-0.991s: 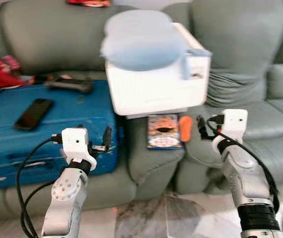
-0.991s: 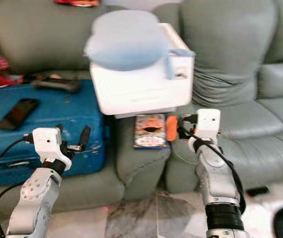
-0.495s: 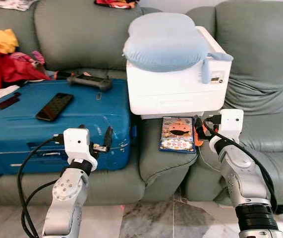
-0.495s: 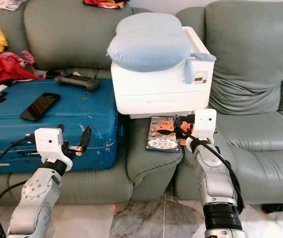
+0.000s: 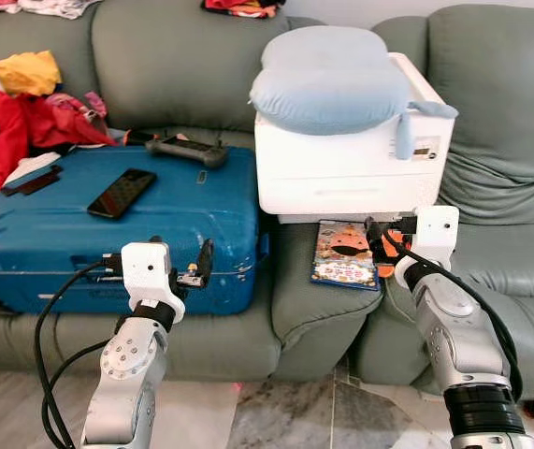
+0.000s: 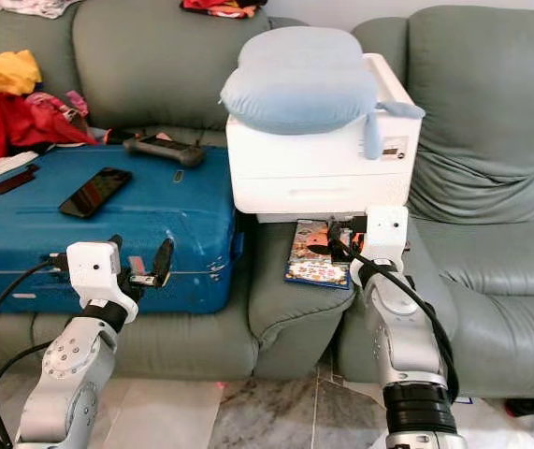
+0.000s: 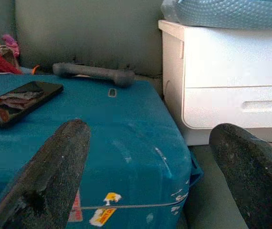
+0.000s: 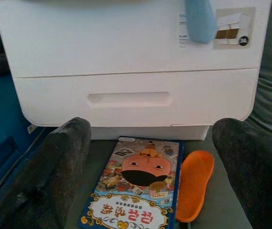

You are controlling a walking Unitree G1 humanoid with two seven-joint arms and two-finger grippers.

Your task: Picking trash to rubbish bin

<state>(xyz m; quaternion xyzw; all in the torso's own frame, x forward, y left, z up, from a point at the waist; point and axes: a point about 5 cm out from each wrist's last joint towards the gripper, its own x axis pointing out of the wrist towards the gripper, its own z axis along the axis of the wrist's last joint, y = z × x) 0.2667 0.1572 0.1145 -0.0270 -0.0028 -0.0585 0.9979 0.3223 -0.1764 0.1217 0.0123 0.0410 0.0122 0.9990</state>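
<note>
Our right pincer (image 8: 150,176) is open, just before the picture book (image 8: 138,191) and the orange insole (image 8: 195,183) on the sofa (image 5: 313,309). We should go lower and centre the insole between the fingers. The left pincer (image 7: 150,176) is open too, facing the blue suitcase (image 7: 78,157).

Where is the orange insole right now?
The orange insole lies on the sofa seat, just in front of the white drawer unit, beside the picture book, ahead of the right end effector.

both arms raised, left hand (image 7: 150,181) and right hand (image 8: 150,176) spread.
</note>
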